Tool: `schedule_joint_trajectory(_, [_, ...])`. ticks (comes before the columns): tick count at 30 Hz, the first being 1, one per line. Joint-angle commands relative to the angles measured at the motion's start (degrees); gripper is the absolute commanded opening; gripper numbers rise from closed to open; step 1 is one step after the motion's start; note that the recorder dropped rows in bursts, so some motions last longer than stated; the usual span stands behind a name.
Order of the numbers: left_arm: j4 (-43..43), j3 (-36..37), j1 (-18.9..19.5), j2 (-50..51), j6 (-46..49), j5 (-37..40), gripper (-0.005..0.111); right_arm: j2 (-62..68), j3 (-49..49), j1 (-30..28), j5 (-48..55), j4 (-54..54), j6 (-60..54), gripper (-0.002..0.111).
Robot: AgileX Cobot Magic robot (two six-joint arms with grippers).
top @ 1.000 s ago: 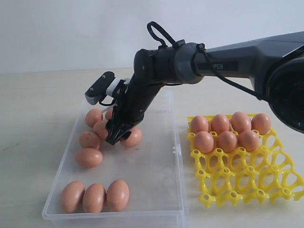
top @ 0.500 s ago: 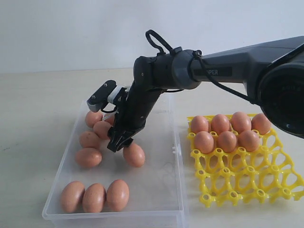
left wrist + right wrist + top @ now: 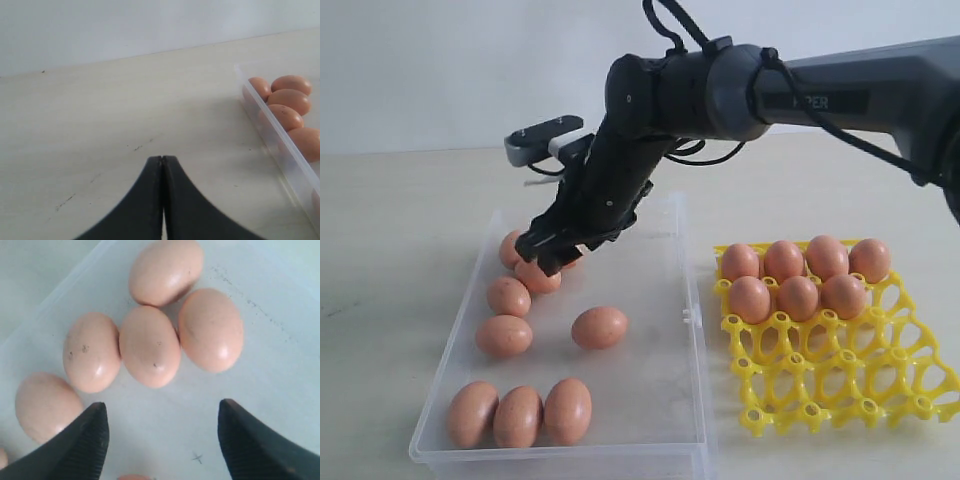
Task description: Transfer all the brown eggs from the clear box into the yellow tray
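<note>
Pale matte tabletop [image 3: 400,220] bears glossy clear box [image 3: 650,400] of smooth oval brown eggs [image 3: 599,327].

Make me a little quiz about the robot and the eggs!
1. How many brown eggs sit in the yellow tray?
2. True or false: the right gripper is holding an egg.
3. The left gripper has its jaws: A) wide open, B) shut together, C) clamped on an egg.

Key: 1) seven. 2) False: its jaws are open with nothing between them. 3) B.
</note>
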Motion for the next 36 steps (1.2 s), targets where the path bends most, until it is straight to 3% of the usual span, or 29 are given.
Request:
schedule_joint_trajectory(1, [-0.08,-0.23,-0.18,0.04,-0.25,-0.79,0.000,-0.83,-0.09,-0.08,0.41,0.10,11.42,0.061])
schedule_joint_trajectory(6, [-0.08,-0.23,-0.18,0.04,-0.25,-0.79,0.000,-0.72,-0.09,0.06,-2.42,0.29,11.95,0.061])
schedule_joint_trajectory(14, [-0.08,-0.23,-0.18,0.04,-0.25,-0.79,0.000,-0.72,-0.09,0.70,3.53,0.53,11.57,0.061])
schedule_joint_trajectory(21, [-0.08,-0.23,-0.18,0.04,-0.25,-0.79,0.000,-0.72,-0.09,4.66,7.97,1.96,7.14,0.060])
schedule_joint_trajectory(27, [-0.08,-0.23,-0.18,0.04,-0.25,-0.79,0.000,-0.72,-0.09,6.34,14.12,-1.04,-1.07,0.060])
schedule_joint_trajectory(32, [-0.08,-0.23,-0.18,0.04,-0.25,-0.79,0.000,-0.72,-0.09,7.02,15.01,-2.65,-14.32,0.060])
schedule_joint_trajectory(36, [-0.08,-0.23,-0.18,0.04,-0.25,-0.79,0.000,-0.72,-0.09,7.38,12.79,-3.63,-14.20,0.060])
